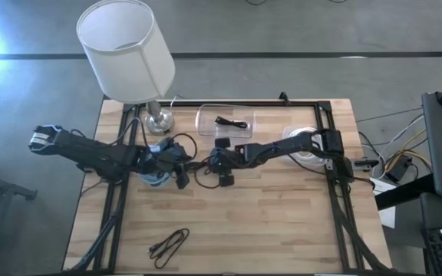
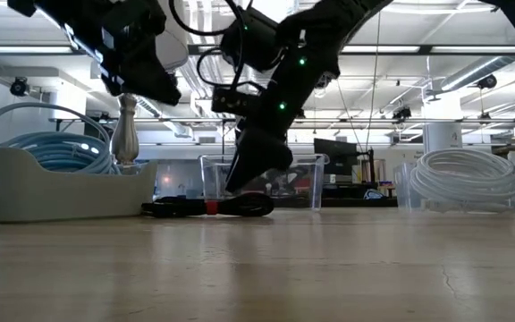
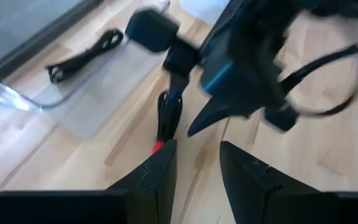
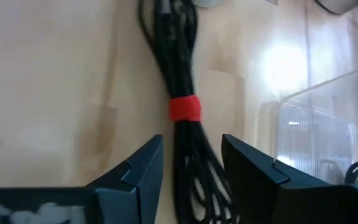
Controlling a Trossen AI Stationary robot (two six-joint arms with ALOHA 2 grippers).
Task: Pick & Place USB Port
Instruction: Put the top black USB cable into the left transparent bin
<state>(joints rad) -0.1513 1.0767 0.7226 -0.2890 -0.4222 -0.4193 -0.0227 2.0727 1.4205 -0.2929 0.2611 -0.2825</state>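
Pick stage only, not yet grasped: right end effector (image 4: pixel 191 165) released, fingers astride red-banded black cable bundle (image 4: pixel 183 109) lying on surface (image 1: pixel 282 222) beside clear tray (image 1: pixel 226 123); left end effector (image 3: pixel 197 168) released, near; lift and placing outstanding.

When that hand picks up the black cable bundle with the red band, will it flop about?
Probably only at its ends: the black cable bundle with the red band is cinched mid-length, so the strands should lift together. It looks thin and likely light. The right hand stands open astride it, so a grip near the band seems secure.
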